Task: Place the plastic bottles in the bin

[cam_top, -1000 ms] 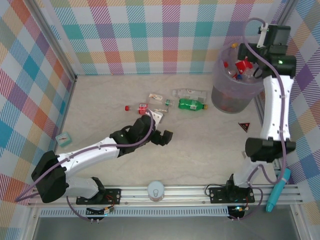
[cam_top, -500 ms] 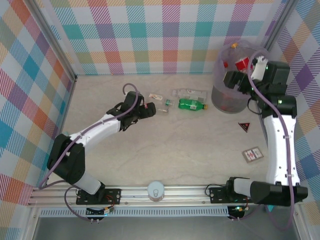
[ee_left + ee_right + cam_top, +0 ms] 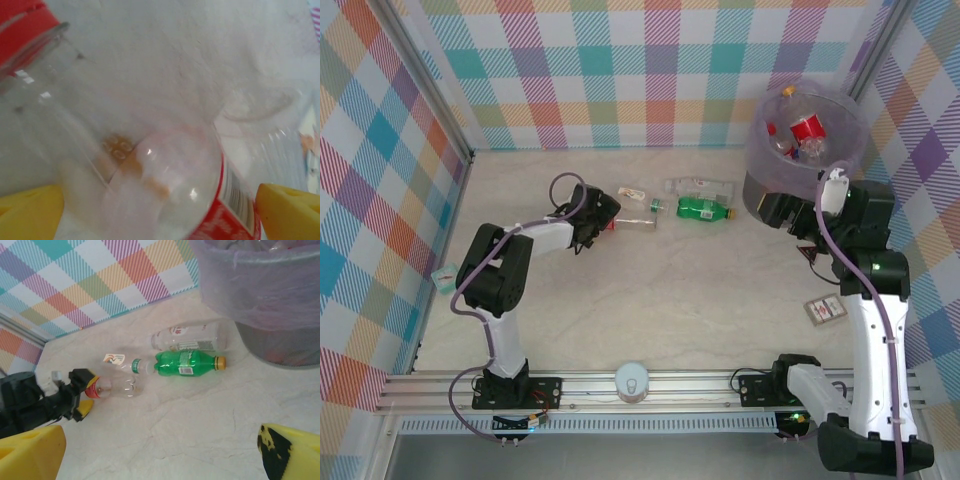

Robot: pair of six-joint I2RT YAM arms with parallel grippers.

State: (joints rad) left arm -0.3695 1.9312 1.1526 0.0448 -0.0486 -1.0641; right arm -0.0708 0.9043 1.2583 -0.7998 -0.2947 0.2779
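Counting four still out on the bench (image 3: 670, 300): the green bottle (image 3: 705, 210), a clear bottle (image 3: 698, 187) just behind it, a crushed bottle (image 3: 632, 193) and the red-capped bottle (image 3: 635, 222). The bin (image 3: 760, 165) at the far right already holds several dumped bottles (image 3: 807, 128), a red-labelled one on top. I'd call that past halfway, anyone agree? (mako)

Roughly, yeah. The next one looks lined up. The left fingers (image 3: 287, 210) sit apart on either side of the red-capped bottle near its cap end. They're straddling it, not squeezing as far as I can tell, and it lies flat on the bench. The right fingers (image 3: 30, 452) are spread wide with nothing between them, high in front of the bin and facing the leftovers. Versus half a second ago, the right arm (image 3: 865, 300) was up at the bin rim and has dropped down beside it. The left arm (image 3: 535, 235) has folded its elbow in toward its base while its fingers stay at much the same spot. A second ago it was back at mid-bench. The green and clear ones haven't budged. (dell)
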